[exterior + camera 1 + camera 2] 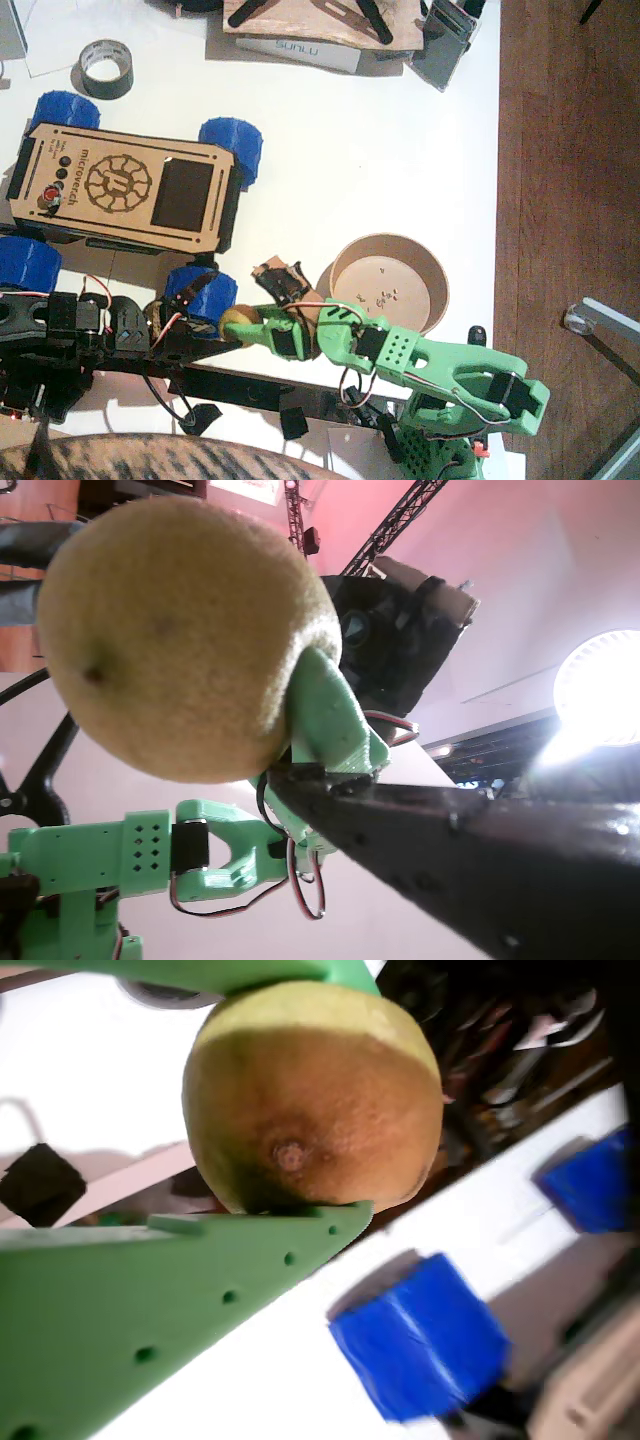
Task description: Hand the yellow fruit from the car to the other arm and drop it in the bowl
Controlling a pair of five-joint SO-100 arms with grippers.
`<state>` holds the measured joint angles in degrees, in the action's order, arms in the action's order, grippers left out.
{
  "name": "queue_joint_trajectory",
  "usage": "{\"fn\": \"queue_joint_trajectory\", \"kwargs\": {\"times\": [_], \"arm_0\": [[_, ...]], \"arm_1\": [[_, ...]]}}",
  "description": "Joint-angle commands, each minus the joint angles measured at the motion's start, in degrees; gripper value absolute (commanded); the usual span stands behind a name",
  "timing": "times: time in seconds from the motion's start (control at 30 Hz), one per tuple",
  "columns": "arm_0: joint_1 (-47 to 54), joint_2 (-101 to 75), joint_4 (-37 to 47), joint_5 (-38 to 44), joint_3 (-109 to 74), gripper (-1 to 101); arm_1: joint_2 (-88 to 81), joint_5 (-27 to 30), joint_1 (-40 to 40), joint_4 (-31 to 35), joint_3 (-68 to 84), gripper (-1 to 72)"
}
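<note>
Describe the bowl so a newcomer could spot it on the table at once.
Start at the wooden car with blue wheels; the bowl sits to its right on the white table, beyond the green arm. It is round, shallow and tan with crumbs inside, unlike the grey tape roll.

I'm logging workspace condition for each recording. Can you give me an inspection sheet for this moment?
Surface: white table, no spills seen.
Job's things: fruit held off the car, between the two grippers; bowl beside the green arm holds only crumbs.
Clutter: tape roll.
Grippers: right gripper is shut on the fruit, with one green finger above and one below; left gripper is at the fruit, grip unclear.
Cables: loose wires on the green arm; a black cable on the table near the arm bases.
Surroundings: wood floor; SUNLU box at the far edge.
</note>
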<state>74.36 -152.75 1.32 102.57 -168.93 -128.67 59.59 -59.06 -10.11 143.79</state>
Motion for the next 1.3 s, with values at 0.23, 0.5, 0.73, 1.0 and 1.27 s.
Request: {"fn": "queue_joint_trajectory", "kwargs": {"times": [0.23, 0.5, 0.73, 1.0, 1.27], "arm_0": [[-0.3, -0.9, 1.8, 0.4, 0.7, 57], [-1.8, -2.0, -1.2, -1.3, 1.4, 56], [-9.5, -6.8, -18.3, -20.0, 12.4, 50], [-29.2, -4.7, -73.0, -40.2, 37.5, 22], [-52.8, 0.6, -79.7, -71.5, 36.5, 0]], "arm_1": [[-9.5, -2.8, 12.8, -4.6, 0.4, 0.0], [-5.7, -21.9, 23.7, -15.3, -7.4, -0.1], [-3.4, -42.7, 32.2, -31.5, -15.6, -0.1], [5.4, -54.8, 42.6, -34.1, -19.6, -0.1], [16.1, -63.6, 47.4, -40.6, -24.1, -0.1]]}}
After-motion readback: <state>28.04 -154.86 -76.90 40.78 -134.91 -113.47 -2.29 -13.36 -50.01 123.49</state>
